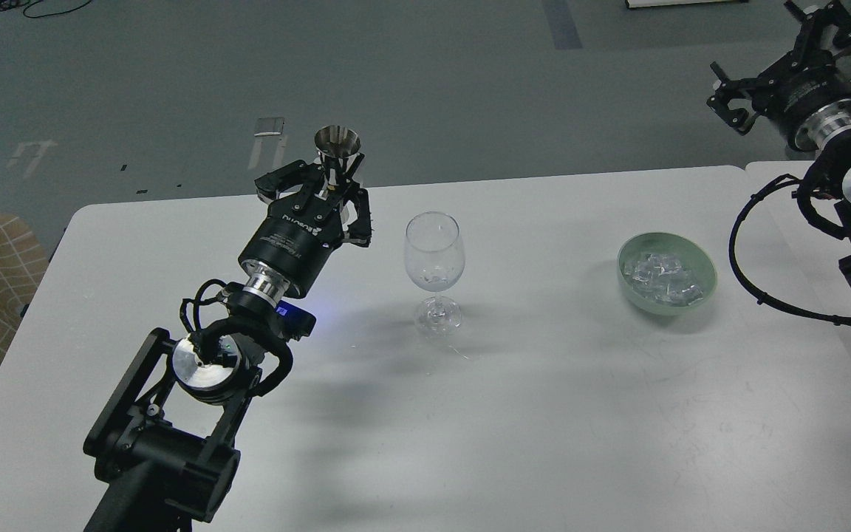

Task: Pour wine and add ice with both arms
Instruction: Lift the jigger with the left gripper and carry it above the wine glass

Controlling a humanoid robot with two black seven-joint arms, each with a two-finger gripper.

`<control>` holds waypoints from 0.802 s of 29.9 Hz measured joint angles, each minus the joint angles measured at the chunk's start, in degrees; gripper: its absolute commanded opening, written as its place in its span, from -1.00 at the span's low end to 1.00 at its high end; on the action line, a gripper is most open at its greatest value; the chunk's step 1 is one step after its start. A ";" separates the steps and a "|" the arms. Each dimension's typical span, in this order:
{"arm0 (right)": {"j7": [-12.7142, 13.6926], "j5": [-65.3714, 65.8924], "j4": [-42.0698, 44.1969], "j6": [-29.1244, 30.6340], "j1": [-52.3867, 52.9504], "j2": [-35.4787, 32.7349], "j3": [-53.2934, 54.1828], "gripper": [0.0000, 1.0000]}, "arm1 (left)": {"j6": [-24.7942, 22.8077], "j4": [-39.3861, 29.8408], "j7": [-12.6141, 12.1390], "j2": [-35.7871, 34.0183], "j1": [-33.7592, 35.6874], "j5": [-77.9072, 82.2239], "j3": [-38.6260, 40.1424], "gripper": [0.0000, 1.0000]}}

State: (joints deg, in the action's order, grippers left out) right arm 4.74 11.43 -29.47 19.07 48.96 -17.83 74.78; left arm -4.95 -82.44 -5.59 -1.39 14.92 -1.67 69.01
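Steel jigger point(337, 142) stands upright, clenched in the left gripper point(322, 193), just left of the wine glass point(434, 255); the right gripper point(773, 81) hangs released beyond the ice point(665, 277).

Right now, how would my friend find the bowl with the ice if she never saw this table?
Start at the big white table and find the clear wine glass standing near its middle. Look to the right of the glass, about halfway to the table's right edge, for a pale green bowl. It is the only bowl there, and it is filled with shiny clear ice cubes.
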 measured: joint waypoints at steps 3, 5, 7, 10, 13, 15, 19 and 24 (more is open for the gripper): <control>0.00 0.00 0.00 0.00 -0.01 -0.02 0.01 1.00 | -0.08 0.07 -0.53 -0.32 0.11 0.71 -0.51 -0.51; 0.00 0.00 0.00 0.00 -0.01 -0.02 0.01 1.00 | -0.08 0.07 -0.63 -0.60 0.19 0.82 -0.64 -0.51; 0.00 0.00 0.00 0.00 -0.01 -0.02 0.01 1.00 | 0.16 -0.22 -0.69 -0.78 0.23 0.86 -0.70 -0.51; 0.00 0.00 0.00 0.16 -0.01 -0.02 0.01 1.00 | 0.40 -0.97 -0.73 -0.87 0.44 0.98 -0.76 -0.51; 0.00 0.00 -0.39 0.21 -0.01 -0.02 0.00 1.00 | 0.45 -1.03 -0.74 -0.89 0.75 1.74 -0.95 -0.51; 0.00 0.00 -0.92 0.21 -0.01 0.05 0.01 1.00 | 0.46 -1.03 -0.75 -0.90 0.85 2.49 -1.15 -0.51; 0.00 0.00 -1.33 0.14 -0.01 0.07 0.01 1.00 | 0.47 -1.23 -0.81 -0.98 0.89 3.73 -1.41 -0.51; 0.00 0.00 -1.42 0.12 -0.05 0.07 0.01 1.00 | 1.85 -1.38 -0.84 -0.64 1.10 7.70 -1.58 -0.51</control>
State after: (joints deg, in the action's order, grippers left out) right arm 4.74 11.42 -30.89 19.19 48.91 -17.76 74.79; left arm -3.10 -83.82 -6.43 -2.02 16.02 6.03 67.44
